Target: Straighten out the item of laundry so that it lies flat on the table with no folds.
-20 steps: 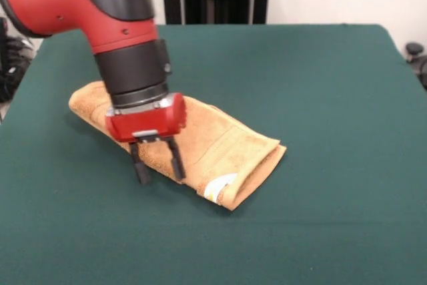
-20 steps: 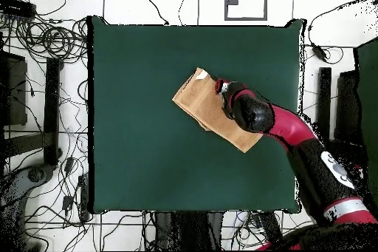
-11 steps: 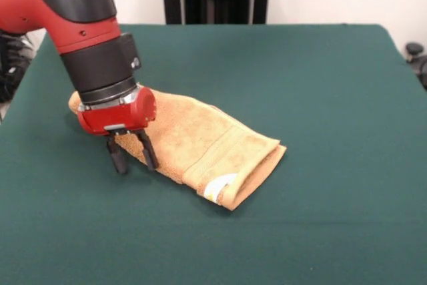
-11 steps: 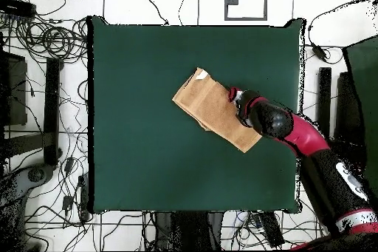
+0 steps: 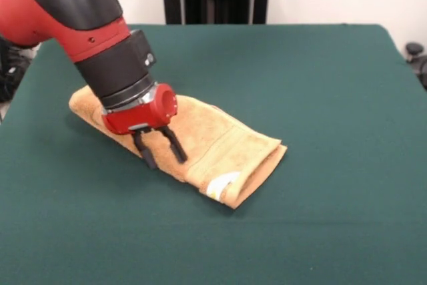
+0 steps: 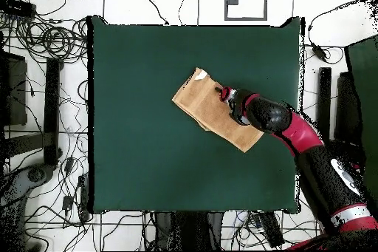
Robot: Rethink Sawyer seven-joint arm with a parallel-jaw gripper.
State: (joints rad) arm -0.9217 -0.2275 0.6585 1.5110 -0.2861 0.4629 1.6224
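Towel: an orange-tan terry-cloth towel (image 5: 220,145) lies folded over on itself into a long, narrow bundle, set on a slant across the desk; in the overhead view (image 6: 210,109) it sits a little right of the desk's middle.
Towel layers: at the end nearer the camera in the front view the doubled layers gape slightly, and a woven band runs across the cloth just short of that end.
Care tag: a small white tag (image 5: 220,185) shows at the open end's near edge; overhead it appears as a pale spot (image 6: 199,75) at the bundle's upper corner.
Desk: a large rectangle covered in dark green felt-like fabric (image 5: 320,98), much bigger than the towel; overhead (image 6: 140,145) the towel is well apart from every edge.
Arm: the red and black arm comes down from the upper left in the front view, tilted, and covers part of the towel's far end.
Pincer: its two dark fingers (image 5: 160,153) are spread apart, gripping nothing, tips down at the towel's long near edge; one finger (image 5: 147,157) stands at the edge where cloth meets felt, the other over the cloth. Whether the tips touch the towel cannot be told. Overhead the pincer (image 6: 224,94) sits at the towel's right-hand long edge.
Surroundings: cables lie tangled on the white floor (image 6: 44,42) around the desk.
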